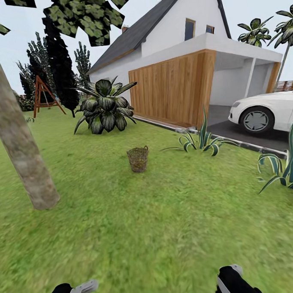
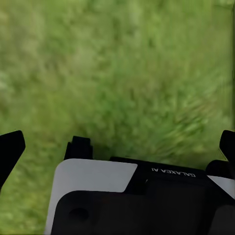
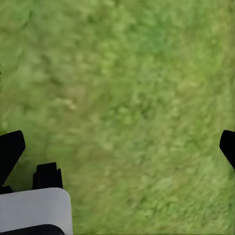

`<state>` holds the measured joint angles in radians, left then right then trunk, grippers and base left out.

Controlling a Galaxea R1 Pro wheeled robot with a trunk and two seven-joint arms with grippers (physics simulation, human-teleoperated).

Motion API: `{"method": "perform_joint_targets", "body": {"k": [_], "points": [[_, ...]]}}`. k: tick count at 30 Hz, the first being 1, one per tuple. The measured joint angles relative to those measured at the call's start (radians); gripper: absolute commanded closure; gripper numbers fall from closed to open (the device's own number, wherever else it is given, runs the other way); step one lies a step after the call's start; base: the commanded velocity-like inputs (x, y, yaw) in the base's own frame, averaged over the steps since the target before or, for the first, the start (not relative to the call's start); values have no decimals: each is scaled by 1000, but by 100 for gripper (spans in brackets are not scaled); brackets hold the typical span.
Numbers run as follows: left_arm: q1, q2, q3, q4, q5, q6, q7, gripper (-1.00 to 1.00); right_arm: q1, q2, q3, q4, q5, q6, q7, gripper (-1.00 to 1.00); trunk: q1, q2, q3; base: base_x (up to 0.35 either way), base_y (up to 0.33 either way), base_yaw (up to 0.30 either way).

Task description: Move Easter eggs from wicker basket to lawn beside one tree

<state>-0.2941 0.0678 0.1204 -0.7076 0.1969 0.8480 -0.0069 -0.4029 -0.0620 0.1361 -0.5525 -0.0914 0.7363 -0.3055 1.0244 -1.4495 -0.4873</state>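
One wicker basket (image 1: 138, 159) upright on lawn (image 1: 168, 231), mid-distance ahead, contents not discernible. One pale-trunked tree (image 1: 17, 136) left of basket, well apart. One white house (image 1: 180, 54), one white car (image 1: 269, 110), one broad-leaf shrub (image 1: 105, 106). Left gripper (image 2: 120, 147) fingers apart over grass; right gripper (image 3: 120, 147) fingers apart over grass.

"GALAXEA AI", upside down, on the left gripper's (image 2: 117, 147) black housing.

Brown woven basket (image 1: 138, 159) — mottled green lawn (image 1: 167, 222)
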Motion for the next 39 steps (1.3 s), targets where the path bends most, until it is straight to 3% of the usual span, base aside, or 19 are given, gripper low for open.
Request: {"method": "perform_joint_targets", "body": {"k": [12, 16, 19, 39], "points": [[0, 0, 0, 1, 0, 0, 0, -100, 0, -5, -9, -2, -7, -1, 5, -100, 0, 0, -1, 345, -1, 15], [0, 0, 0, 0, 0, 0, 0, -100, 0, -18, -37, -68, -11, 0, 8, -100, 0, 0, -3, 345, 0, 54], [0, -1, 0, 1, 0, 0, 0, -100, 0, -12, -41, -103, -11, 6, 7, -100, 0, 0, -4, 345, 0, 9], [0, -21, 0, 4, -4, -2, 6, -100, 0, -26, -57, -110, -9, 37, 20, -100, 0, 0, -4, 345, 0, 0]]}}
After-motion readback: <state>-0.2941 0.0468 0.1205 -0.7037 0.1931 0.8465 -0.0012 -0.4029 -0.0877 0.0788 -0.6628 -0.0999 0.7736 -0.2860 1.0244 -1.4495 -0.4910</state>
